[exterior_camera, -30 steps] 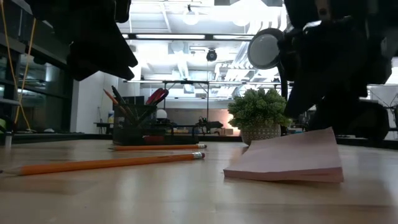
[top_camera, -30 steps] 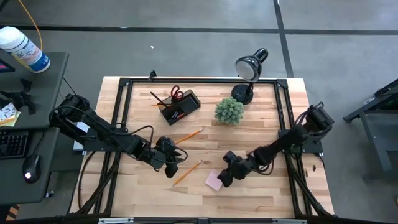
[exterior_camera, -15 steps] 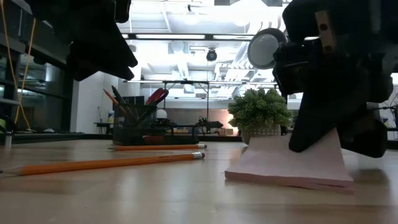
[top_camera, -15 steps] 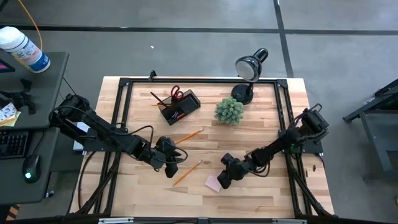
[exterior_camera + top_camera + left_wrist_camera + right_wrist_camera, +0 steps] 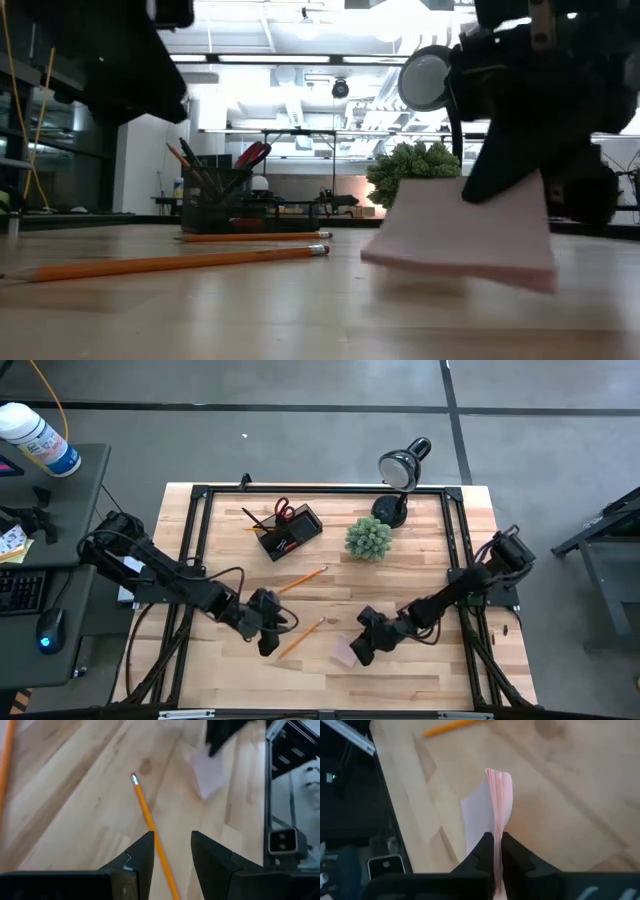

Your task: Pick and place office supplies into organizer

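Right gripper point(image 5: 494, 851) fingers clamp the pink sticky-note pad point(image 5: 496, 800) by one edge; loose sheets may fan or slip. Left gripper point(image 5: 170, 851) fingers spread, straddling a pencil point(image 5: 150, 825).

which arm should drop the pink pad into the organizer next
Right. The right gripper is shut on the pink sticky-note pad, lifted off the table. The left gripper is open over a pencil. The organizer sits farther back.

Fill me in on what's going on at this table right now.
The right gripper is shut on the pink sticky-note pad, holding it just off the table. The left gripper hangs open over a pencil that lies on the wood; a second pencil lies nearer the organizer, which already holds scissors and pens at the back.
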You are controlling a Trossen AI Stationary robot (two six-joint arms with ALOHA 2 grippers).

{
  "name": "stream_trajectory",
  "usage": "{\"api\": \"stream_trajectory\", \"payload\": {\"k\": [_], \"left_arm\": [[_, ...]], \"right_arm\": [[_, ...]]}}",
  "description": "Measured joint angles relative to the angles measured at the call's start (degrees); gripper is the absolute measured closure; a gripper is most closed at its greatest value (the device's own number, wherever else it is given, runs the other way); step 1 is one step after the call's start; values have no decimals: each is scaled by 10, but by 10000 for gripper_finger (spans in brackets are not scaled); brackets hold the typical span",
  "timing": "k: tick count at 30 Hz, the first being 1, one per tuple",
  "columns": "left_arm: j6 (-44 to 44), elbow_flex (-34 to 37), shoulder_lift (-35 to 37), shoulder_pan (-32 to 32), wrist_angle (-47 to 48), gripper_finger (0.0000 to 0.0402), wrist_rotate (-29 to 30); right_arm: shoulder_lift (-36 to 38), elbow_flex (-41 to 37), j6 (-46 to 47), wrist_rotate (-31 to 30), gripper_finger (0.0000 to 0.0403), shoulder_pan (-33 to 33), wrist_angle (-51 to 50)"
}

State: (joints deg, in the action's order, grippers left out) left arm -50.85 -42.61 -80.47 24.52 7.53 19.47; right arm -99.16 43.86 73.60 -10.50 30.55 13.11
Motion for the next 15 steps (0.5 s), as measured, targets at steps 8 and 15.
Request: {"api": "stream_trajectory", "payload": {"k": [8, 15], "left_arm": [[-4, 0, 0, 54, -1, 284, 21], [-6, 0, 0, 95, -7, 284, 55]], "right_arm": [[49, 0, -25, -68, 397, -10, -53], [83, 0, -63, -110, 397, -47, -63]]}}
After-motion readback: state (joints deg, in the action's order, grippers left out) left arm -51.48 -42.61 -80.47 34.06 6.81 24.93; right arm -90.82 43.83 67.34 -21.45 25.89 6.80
